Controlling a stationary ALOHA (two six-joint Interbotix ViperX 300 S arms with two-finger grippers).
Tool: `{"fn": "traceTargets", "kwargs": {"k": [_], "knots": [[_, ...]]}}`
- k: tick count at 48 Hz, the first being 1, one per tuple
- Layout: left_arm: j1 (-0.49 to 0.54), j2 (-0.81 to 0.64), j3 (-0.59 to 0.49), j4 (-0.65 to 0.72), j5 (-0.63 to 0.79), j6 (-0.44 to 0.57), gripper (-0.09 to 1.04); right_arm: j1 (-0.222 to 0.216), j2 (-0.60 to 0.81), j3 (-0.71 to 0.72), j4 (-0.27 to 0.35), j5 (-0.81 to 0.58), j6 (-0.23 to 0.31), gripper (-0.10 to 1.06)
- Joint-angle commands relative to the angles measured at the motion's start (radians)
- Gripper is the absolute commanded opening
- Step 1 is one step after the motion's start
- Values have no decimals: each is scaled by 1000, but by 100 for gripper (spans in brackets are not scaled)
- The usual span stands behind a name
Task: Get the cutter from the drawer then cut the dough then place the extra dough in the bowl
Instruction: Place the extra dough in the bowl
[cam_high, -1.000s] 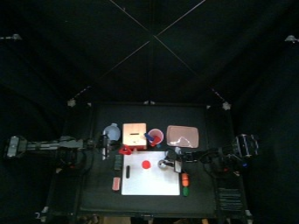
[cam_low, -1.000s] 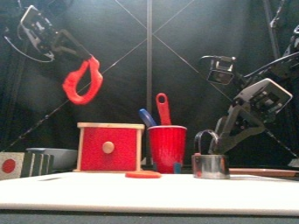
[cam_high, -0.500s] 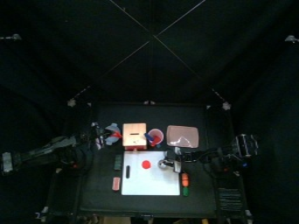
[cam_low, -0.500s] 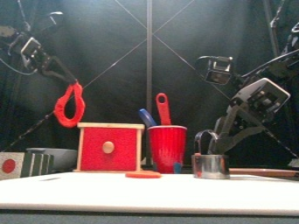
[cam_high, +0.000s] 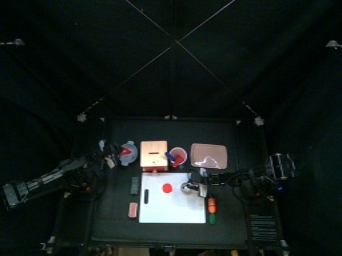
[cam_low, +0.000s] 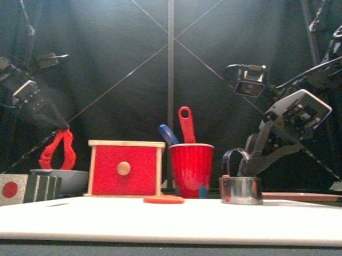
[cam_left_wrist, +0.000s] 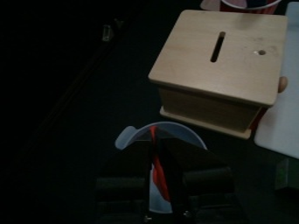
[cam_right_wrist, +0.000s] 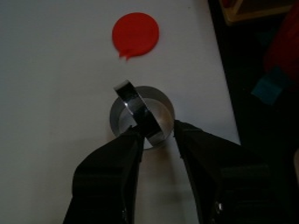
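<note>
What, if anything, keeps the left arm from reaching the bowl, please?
Likely nothing, so yes: the left gripper, holding the dough ring, hangs clear above the bowl; the wooden box stands aside.

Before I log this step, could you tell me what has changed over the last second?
The left gripper has come down from high above the table and now hangs the dough ring over the bowl, still gripping it. The right gripper stays open around the cutter, on the white board beside the dough disc. The wooden box has not moved.
</note>
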Motion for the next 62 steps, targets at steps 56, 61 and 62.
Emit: {"fn": "traceTargets", "kwargs": {"k": [56,61,62], "knots": [[-104,3,-11,-396,-72,6,87,6,-29,-41,-17,17,-6,73],[-206,2,-26,-365,-74,5,87,6,-29,-49,-17,23,-5,73],[-233,2,-29,-359,-77,2,87,6,-29,-51,-18,23,-6,73]]}}
